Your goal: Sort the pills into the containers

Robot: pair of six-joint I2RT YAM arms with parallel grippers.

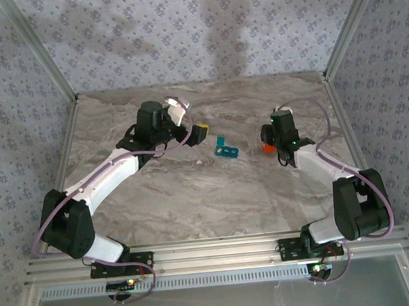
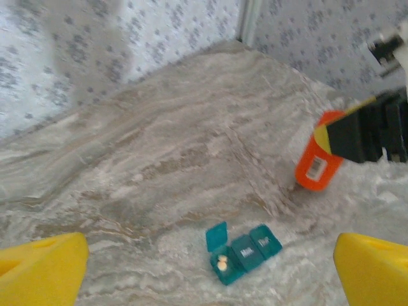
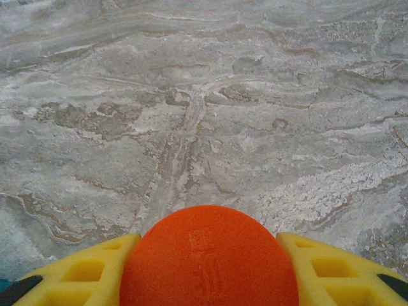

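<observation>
Right gripper (image 3: 210,280) is clenched on the orange cylindrical plastic pill bottle (image 2: 317,162), holding it upright on the grey marbled table (image 2: 159,140). Nearby, between the arms, lies the small teal-blue rectangular plastic pill organiser (image 2: 245,252), with one end lid raised and pale pills (image 2: 222,261) inside. Setting the bottle down looks to be the step in hand. Next, the right gripper must let go of the bottle; the remaining lids look shut. Slightly farther, the left gripper (image 1: 197,133) hangs spread and empty beside the organiser.

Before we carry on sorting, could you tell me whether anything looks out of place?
Nothing looks spilled or damaged. On the pill organiser, one end lid stands open over pills, with two lids shut; the orange bottle stands upright in the right jaws.
</observation>
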